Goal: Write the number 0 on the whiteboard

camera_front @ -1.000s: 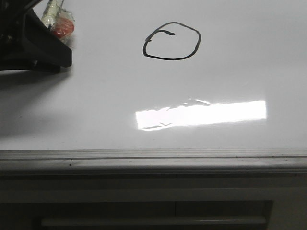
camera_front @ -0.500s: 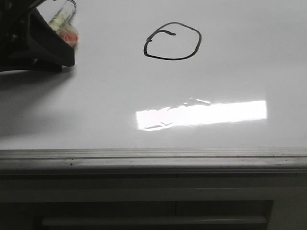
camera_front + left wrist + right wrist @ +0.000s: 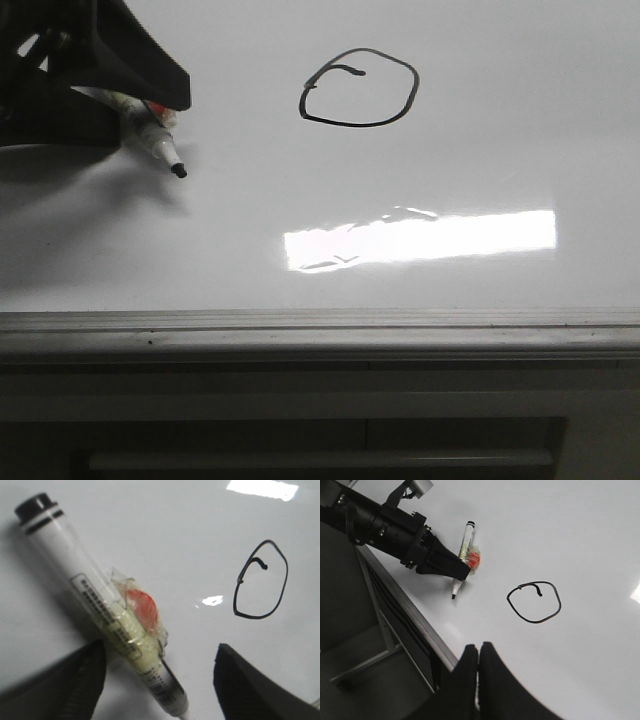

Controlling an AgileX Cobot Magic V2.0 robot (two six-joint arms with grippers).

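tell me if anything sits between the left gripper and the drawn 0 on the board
Nothing visible does. Only bare whiteboard lies between the left gripper and the number 0. The marker lies under the gripper, off to the loop's side.

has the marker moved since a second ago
Yes. In the front view the marker now lies lower and further right, its black tip nearer the number 0, which stays put on the whiteboard.

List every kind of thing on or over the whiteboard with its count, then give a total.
Marker pen: 1
Drawn number 0: 1
Left gripper: 1
Right gripper: 1
Whiteboard itself: 1
Total: 5
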